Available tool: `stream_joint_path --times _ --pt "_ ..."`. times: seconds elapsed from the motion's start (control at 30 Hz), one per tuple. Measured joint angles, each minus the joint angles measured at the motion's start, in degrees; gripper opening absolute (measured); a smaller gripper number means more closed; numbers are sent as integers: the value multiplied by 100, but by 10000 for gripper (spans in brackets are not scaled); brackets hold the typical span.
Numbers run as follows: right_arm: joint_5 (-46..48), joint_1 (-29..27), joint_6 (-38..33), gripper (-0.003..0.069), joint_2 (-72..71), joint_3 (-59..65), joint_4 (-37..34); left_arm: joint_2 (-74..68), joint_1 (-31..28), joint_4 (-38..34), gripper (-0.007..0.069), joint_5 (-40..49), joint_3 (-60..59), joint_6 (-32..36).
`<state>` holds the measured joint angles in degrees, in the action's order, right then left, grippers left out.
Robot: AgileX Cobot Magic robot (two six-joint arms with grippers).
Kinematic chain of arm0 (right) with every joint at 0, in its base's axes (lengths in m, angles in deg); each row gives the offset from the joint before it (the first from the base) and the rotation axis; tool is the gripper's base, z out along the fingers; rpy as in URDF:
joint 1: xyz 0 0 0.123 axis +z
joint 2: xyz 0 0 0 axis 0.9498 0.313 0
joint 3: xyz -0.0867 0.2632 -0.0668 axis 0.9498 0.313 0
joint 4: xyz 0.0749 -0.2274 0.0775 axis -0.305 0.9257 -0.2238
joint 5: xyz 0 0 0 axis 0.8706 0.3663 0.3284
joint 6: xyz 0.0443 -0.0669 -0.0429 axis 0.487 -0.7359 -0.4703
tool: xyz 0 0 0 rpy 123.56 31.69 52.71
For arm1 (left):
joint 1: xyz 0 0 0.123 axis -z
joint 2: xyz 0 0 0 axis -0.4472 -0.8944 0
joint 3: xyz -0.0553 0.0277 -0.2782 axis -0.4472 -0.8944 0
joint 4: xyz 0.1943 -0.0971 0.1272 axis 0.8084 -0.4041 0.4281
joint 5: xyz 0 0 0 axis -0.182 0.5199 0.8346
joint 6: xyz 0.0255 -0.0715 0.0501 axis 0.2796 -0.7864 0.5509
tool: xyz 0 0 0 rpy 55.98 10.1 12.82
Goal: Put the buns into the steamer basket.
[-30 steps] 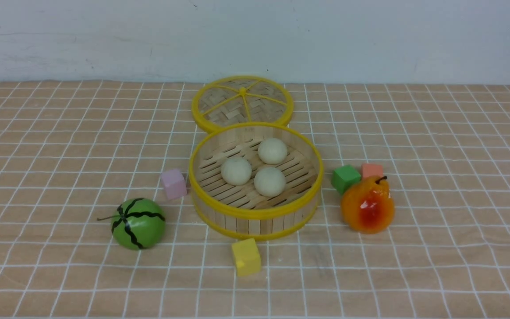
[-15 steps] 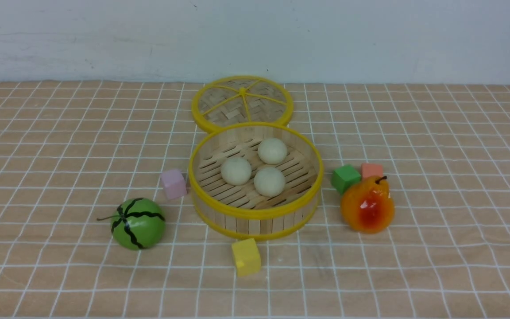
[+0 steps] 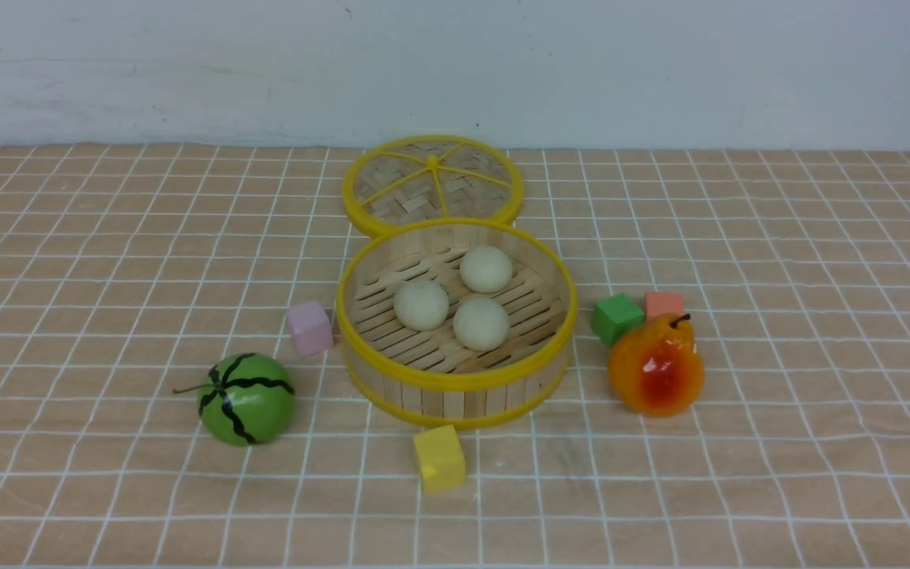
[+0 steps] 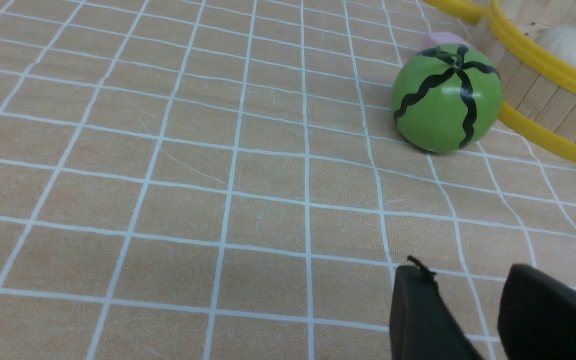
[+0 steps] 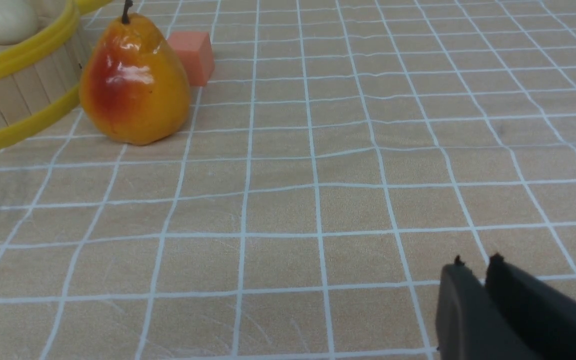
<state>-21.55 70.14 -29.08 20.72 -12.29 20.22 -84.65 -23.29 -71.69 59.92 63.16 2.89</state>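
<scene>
The steamer basket (image 3: 455,383) stands mid-table, a round bamboo-slat tray with yellow rims. All three cream-white buns lie on its slatted floor: one at the left (image 3: 421,305), one at the back (image 3: 486,269), one at the front (image 3: 481,323). The basket's wall also shows in the left wrist view (image 4: 543,90) and the right wrist view (image 5: 13,90). Neither gripper shows in the front view. My left gripper (image 4: 468,280) hangs open and empty over bare cloth, well short of the green melon. My right gripper (image 5: 475,262) is shut and empty over bare cloth, away from the pear.
The flat woven lid (image 3: 432,183) lies behind the basket. A green striped melon (image 3: 247,398) and a pink cube (image 3: 310,327) sit left of it. An orange-red pear (image 3: 656,365), a green cube (image 3: 617,318) and a salmon cube (image 3: 664,303) sit right. A yellow cube (image 3: 439,457) lies in front.
</scene>
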Motion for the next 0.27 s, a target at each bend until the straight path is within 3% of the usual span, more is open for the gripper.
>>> stream_joint_path --times 0.27 --pt "0 0 -5 87 0 0 0 0 0 0 237 0 0 0"
